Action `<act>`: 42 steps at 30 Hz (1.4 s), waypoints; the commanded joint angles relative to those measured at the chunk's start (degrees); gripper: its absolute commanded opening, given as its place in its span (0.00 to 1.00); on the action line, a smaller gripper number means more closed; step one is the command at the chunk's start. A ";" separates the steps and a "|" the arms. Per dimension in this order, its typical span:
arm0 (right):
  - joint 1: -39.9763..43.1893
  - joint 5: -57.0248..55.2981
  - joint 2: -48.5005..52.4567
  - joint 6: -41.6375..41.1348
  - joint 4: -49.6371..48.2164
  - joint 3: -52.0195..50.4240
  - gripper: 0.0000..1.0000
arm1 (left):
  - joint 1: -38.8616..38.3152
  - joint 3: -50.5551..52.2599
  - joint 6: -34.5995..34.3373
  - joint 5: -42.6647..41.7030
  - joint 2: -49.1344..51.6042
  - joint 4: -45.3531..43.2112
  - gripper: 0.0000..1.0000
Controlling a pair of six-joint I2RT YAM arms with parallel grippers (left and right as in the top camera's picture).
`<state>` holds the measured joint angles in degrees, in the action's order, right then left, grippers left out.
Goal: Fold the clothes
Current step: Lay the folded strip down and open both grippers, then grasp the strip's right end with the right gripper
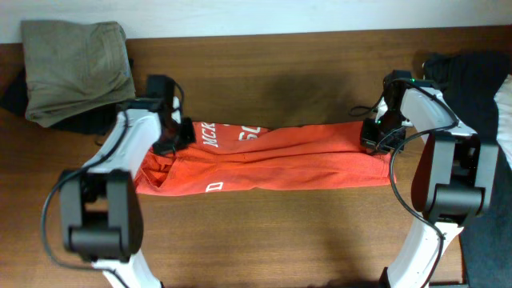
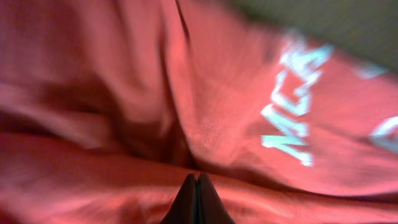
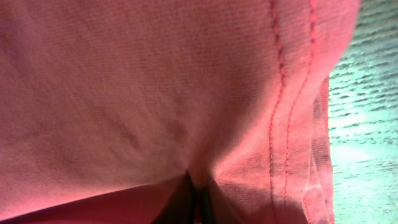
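T-shirt (image 1: 280,160): long folded band across bench (image 1: 264,240) centre, nearer far edge. L gripper (image 2: 197,198) pinched tight on cloth at left end; R gripper (image 3: 194,202) likewise at right end. Risk: uneven lift or thin pinch slipping, so band sags and fold skews.

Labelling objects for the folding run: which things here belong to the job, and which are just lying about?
Part of the job:
red-orange T-shirt
left gripper and right gripper, each shut on one end of it

Just lying about:
khaki-olive garment, far-left corner
black garment, far right
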<state>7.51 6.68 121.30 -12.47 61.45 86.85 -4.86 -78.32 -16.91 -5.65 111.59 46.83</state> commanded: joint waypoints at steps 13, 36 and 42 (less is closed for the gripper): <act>0.07 -1.57 0.92 -1.36 -0.44 1.29 0.04 | 8.92 0.37 -2.14 18.91 6.32 9.73 0.01; 7.72 -7.41 0.90 1.40 15.28 25.44 0.99 | 13.18 -27.36 -2.14 13.79 6.49 28.26 0.58; 12.52 -4.55 0.94 6.19 11.43 22.43 0.99 | 13.11 -25.33 -2.16 13.73 6.49 26.84 0.61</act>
<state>18.52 0.43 122.10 -9.80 74.41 111.37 8.58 -105.16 -19.11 8.78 117.64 74.67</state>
